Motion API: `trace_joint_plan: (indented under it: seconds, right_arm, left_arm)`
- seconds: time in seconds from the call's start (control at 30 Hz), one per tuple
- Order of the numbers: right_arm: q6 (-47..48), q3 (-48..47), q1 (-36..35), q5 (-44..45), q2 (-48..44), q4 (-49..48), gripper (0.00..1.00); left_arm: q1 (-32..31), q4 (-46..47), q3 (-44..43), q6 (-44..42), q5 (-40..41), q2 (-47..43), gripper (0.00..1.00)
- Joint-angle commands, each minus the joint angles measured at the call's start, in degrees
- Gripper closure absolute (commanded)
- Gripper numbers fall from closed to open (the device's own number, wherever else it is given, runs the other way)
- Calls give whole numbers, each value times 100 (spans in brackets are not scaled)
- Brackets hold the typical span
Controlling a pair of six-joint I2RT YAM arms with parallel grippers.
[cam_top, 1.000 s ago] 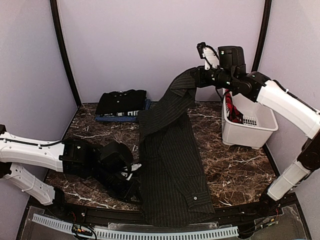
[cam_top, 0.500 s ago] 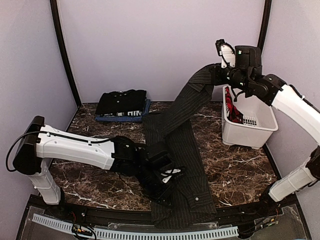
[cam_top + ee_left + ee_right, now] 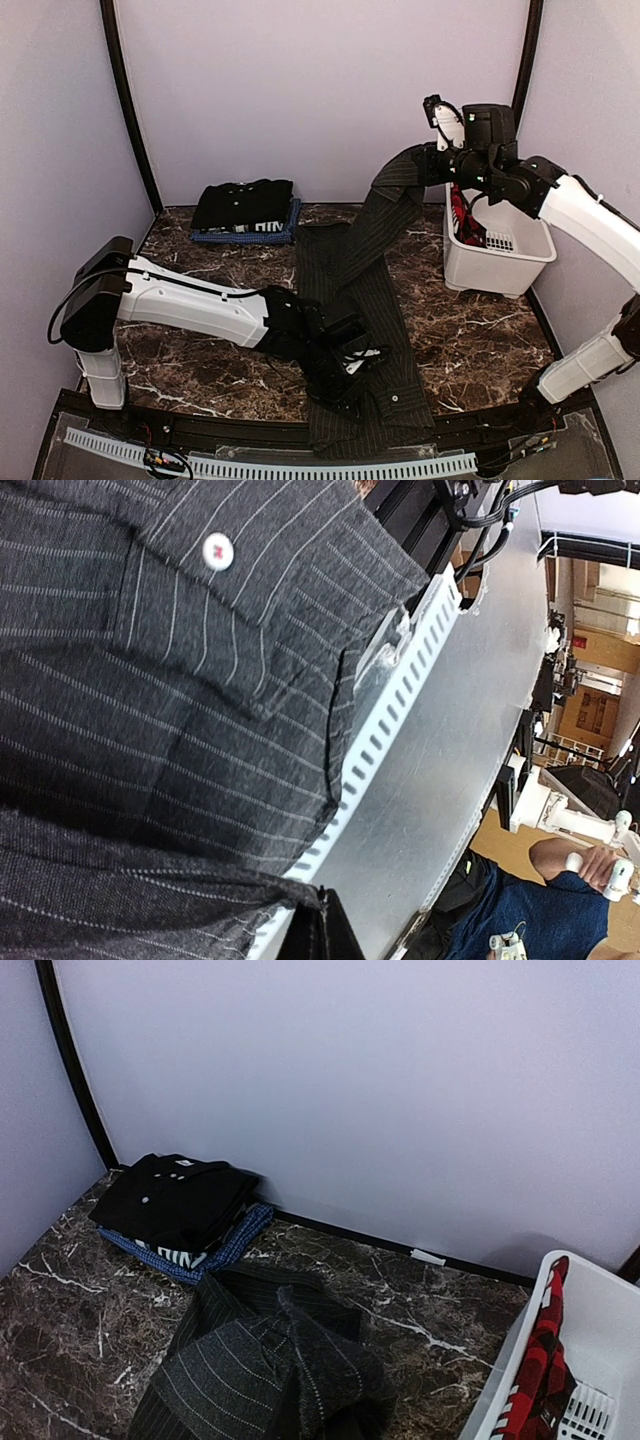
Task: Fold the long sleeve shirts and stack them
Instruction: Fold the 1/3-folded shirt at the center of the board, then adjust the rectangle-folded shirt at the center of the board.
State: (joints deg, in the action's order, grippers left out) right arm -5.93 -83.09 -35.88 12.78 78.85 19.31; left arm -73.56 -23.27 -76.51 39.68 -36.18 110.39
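Observation:
The large pinstriped long sleeve shirt (image 3: 350,290) stretches from the near table edge up to my right gripper (image 3: 420,165), which is shut on a bunched end of it, high beside the basket. In the right wrist view that bunch (image 3: 270,1380) hides the fingers. My left gripper (image 3: 366,360) lies low over the shirt's near part. In the left wrist view it (image 3: 322,935) is shut on a fold of the striped cloth (image 3: 150,740), near a buttoned cuff (image 3: 218,550). A folded plain black shirt (image 3: 243,203) sits on a lettered one and a blue checked one at the back left.
A white plastic basket (image 3: 500,265) holding red checked cloth (image 3: 462,215) stands at the right, just under my right arm. A white slotted cable duct (image 3: 300,468) runs along the near edge. Dark marble table (image 3: 470,340) shows right of the shirt.
My left arm has swung from the left side across onto the shirt's near middle, carrying cloth with it. My right gripper has moved right with the shirt's end.

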Motion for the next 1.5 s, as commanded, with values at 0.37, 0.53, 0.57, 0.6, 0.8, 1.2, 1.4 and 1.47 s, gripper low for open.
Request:
trace_joint_plan:
  seconds: [0.37, 0.53, 0.57, 0.6, 0.8, 1.2, 1.4, 1.47]
  right_arm:
    - [-680, 644, 21, -1031, -622, -152, 100]
    - [-947, 1255, 19, -1385, -818, -258, 100]
    - [-989, 1362, 22, -1422, -825, -300, 100]
    - [-1015, 1479, 20, -1453, -813, -347, 100]
    - [-1180, 2031, 21, -1730, -630, -540, 100]
    - [-1649, 2973, 8, -2396, 13, -1246, 100]
    - [-1692, 2869, -98, -2653, 748, -1403, 100]
    - [-1675, 2822, -123, -2717, 916, -1399, 100]
  left_arm:
    - [293, 578, -385, -36, -322, 351, 70]
    - [640, 463, -598, -228, -53, -158, 55]
    - [693, 450, -638, -304, -24, -323, 54]
    - [806, 427, -659, -339, 51, -403, 54]
    - [1712, 111, -722, -574, 908, -1039, 60]
    - [3705, 86, -2051, -992, 2857, 541, 62]
    - [4040, -43, -3452, -1142, 3630, 1814, 63]
    - [4088, -133, -3792, -1157, 3986, 2087, 61]
